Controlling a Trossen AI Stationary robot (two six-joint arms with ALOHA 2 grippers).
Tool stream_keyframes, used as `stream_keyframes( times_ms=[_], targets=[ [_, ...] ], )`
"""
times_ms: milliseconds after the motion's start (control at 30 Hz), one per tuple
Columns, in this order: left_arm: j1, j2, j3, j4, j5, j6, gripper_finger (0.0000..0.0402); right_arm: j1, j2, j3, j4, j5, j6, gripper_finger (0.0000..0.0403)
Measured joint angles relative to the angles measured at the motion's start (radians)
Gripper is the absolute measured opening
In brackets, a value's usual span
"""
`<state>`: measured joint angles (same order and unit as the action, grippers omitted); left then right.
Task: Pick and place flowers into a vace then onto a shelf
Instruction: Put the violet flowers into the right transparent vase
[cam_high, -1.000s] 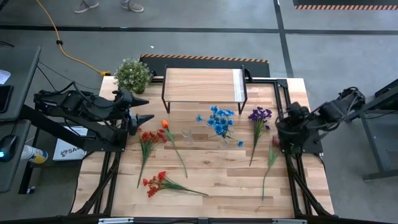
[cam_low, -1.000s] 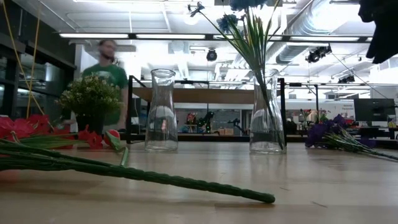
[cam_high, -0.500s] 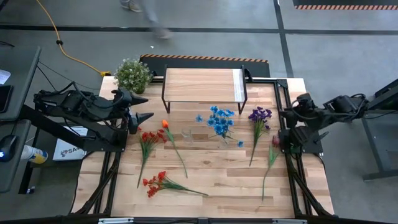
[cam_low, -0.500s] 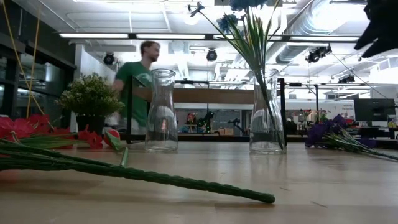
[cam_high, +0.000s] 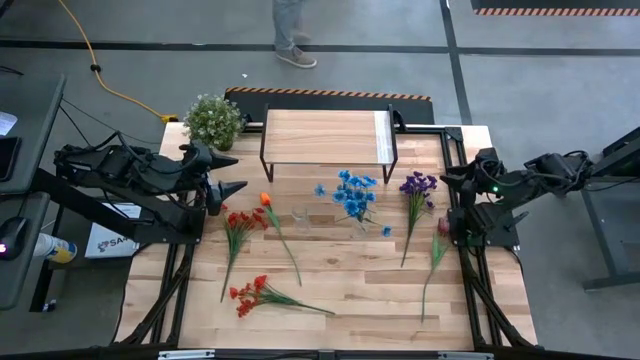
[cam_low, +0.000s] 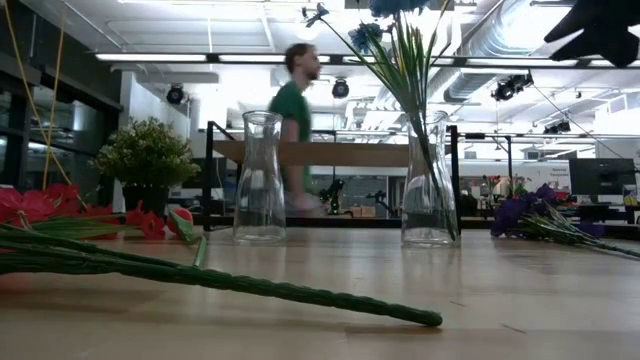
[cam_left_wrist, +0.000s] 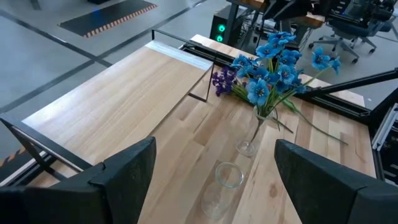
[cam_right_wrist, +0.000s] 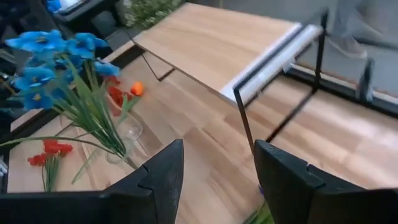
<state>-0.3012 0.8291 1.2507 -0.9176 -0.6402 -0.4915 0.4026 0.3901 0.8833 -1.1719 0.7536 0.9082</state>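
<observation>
Nearest the low camera a long green stalk (cam_low: 230, 283) lies flat on the worktop (cam_high: 350, 290), belonging to the loose red flowers (cam_high: 252, 293) at the front left. Behind it stand two clear glass vases: an empty vase (cam_low: 260, 180) and a filled vase (cam_low: 430, 185) already holding the blue flowers (cam_high: 352, 192). More red flowers (cam_high: 238, 225) and an orange bloom (cam_high: 265, 199) lie to the left of the vases, and the purple flowers (cam_high: 417, 186) lie to the right, all still loose. Farther back, the shelf (cam_high: 325, 136) is bare, with a potted plant (cam_high: 213, 120) beside it.

The left end effector (cam_high: 228, 176) hangs over the worktop's left edge, its fingers spread wide with nothing between them. The right end effector (cam_high: 452, 178) hovers at the right edge near the purple flowers, also parted and empty.

The likely risks: thin stalks lying flat give little to pinch and could slip, and a swinging stem or arm could tip a narrow vase, especially the top-heavy filled one. A person (cam_low: 292, 120) walks beyond the table.
</observation>
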Motion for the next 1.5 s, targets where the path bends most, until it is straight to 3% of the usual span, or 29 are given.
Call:
stream_keyframes(
  times_ms=[133, 333, 533, 700, 967, 1067, 1333, 1500],
  targets=[
    [0.000, 0.000, 0.000, 0.000, 0.000, 0.000, 0.0360, 0.000, 0.000, 0.000, 0.053, 0.005, -0.100, 0.0188],
    [0.000, 0.000, 0.000, 0.000, 0.000, 0.000, 0.0360, 0.000, 0.000, 0.000, 0.071, 0.021, -0.104, 0.0180],
    [0.000, 0.000, 0.000, -0.001, 0.000, 0.000, 0.0360, -0.008, 0.000, 0.000, 0.069, -0.031, -0.082, 0.0172],
    [0.000, 0.000, 0.000, -0.001, -0.001, 0.000, 0.0360, -0.041, 0.024, 0.068, -0.021, -0.041, -0.053, 0.0175],
    [0.000, 0.000, 0.000, -0.002, -0.002, 0.000, 0.0360, -0.118, 0.151, 0.306, -0.283, -0.029, -0.044, 0.0174],
    [0.000, 0.000, 0.000, -0.002, -0.002, 0.000, 0.0360, -0.150, 0.219, 0.380, -0.404, -0.092, 0.064, 0.0174],
    [0.000, 0.000, 0.000, -0.002, -0.007, 0.000, 0.0360, -0.247, 0.324, 0.384, -0.400, -0.337, 0.101, 0.0174],
    [0.000, 0.000, 0.000, -0.002, -0.007, 0.000, 0.0360, -0.311, 0.384, 0.341, -0.399, -0.380, 0.132, 0.0174]
  ],
)
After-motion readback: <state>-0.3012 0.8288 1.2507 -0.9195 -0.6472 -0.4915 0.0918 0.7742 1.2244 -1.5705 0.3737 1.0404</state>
